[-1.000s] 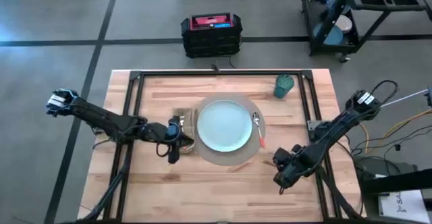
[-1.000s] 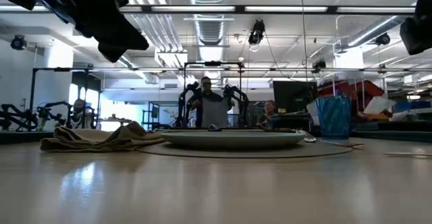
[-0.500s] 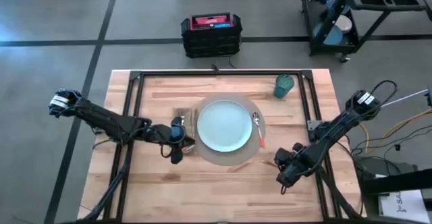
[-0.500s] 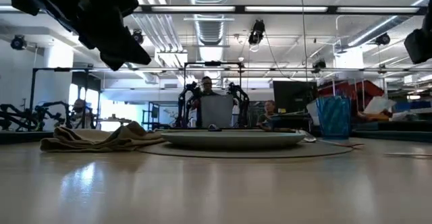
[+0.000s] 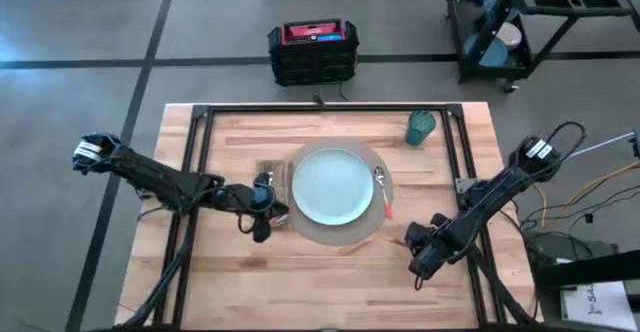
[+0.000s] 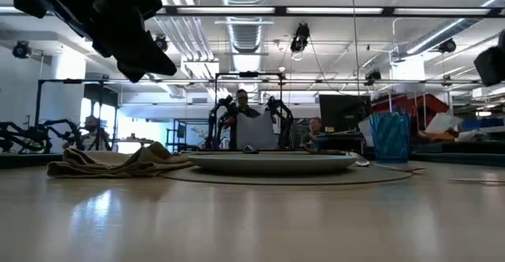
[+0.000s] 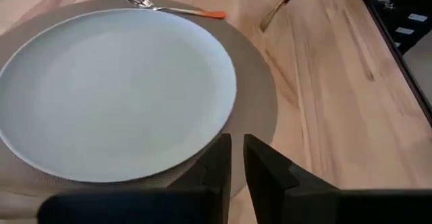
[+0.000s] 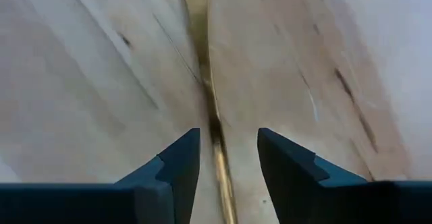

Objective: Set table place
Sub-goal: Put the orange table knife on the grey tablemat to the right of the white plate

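Hovering over the tabletop, both arms carry nothing. Round mat centres the pale blue plate, just ahead of the left jaws, nearly shut and empty. Crumpled tan napkin beside them. Right jaws part-open, empty, near the orange-handled fork. Teal cup well beyond.

No readable text, label, brand, number or sign anywhere. Red panel atop black crate on floor beyond table's far edge: marks illegible.
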